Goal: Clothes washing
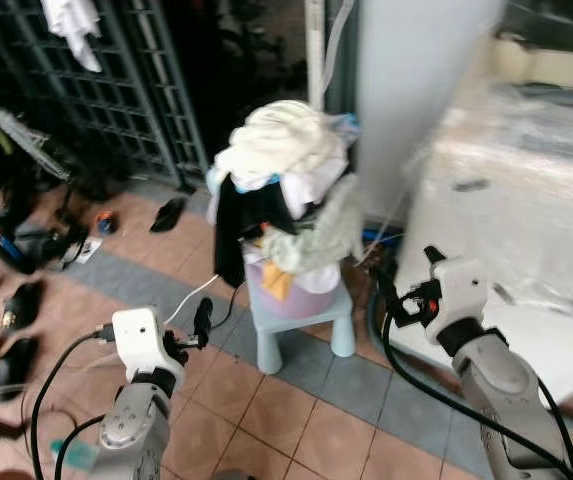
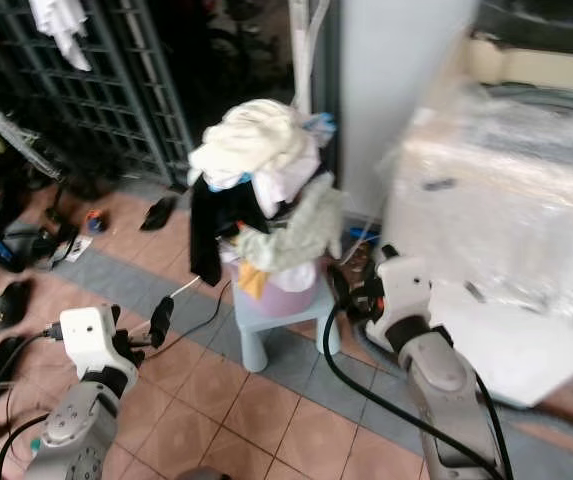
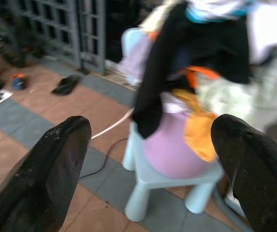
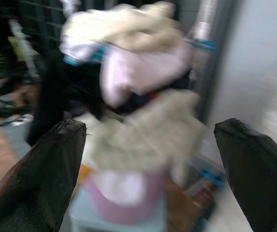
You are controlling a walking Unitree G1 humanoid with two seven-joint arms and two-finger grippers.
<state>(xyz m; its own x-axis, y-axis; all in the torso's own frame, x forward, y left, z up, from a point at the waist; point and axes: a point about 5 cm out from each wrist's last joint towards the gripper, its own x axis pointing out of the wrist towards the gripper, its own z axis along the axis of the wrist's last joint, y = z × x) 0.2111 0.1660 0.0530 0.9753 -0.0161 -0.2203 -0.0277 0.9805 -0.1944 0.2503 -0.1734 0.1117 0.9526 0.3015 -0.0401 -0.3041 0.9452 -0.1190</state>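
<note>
Ahead, in the head views, a pink laundry basket sits on a pale blue stool, heaped with clothes; the left gripper hovers left of the stool, the right gripper right of it; from the left wrist, its fingers spread wide, empty, facing the stool; from the right wrist, blurred, fingers likewise wide, holding nothing, facing the clothes.

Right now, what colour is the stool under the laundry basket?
Pale blue stool, clearest in the left wrist view.
</note>
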